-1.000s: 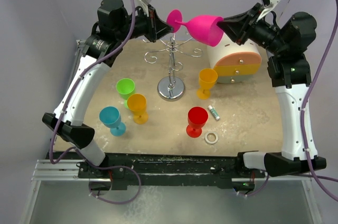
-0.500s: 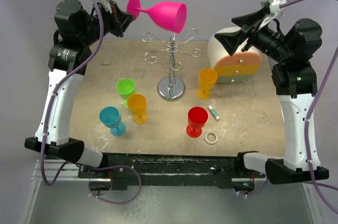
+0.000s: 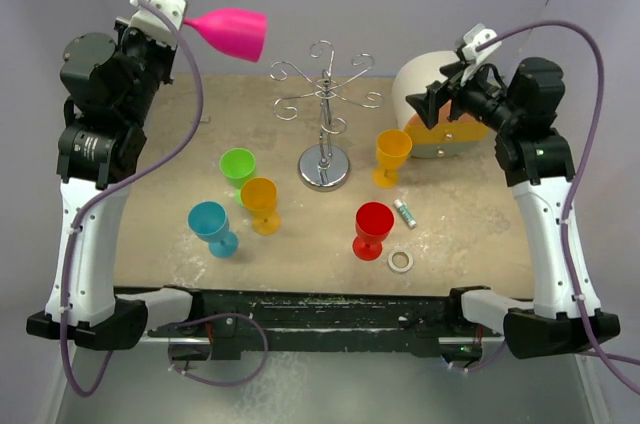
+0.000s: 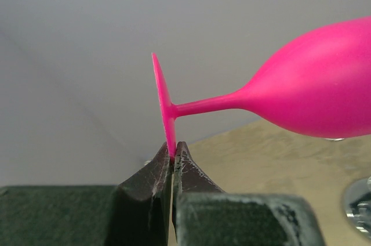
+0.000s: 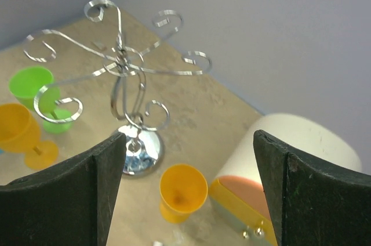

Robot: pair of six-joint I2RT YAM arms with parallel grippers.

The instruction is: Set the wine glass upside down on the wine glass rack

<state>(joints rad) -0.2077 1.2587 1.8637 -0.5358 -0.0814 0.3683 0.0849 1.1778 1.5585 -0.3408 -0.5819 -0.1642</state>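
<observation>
Top external view: the left gripper holds the pink wine glass sideways, high at far left, well apart from the chrome wine glass rack. Left wrist view: its jaws pinch the foot's rim. Right wrist view: the right gripper gapes wide, holding nothing.

The wine glass: plain magenta. The rack: mirror chrome. Left of it: green cup, orange cup, teal cup. Right of it: second orange cup, red cup. Far right, drawer box: white, with orange and yellow bands. My right pincer: black.
</observation>
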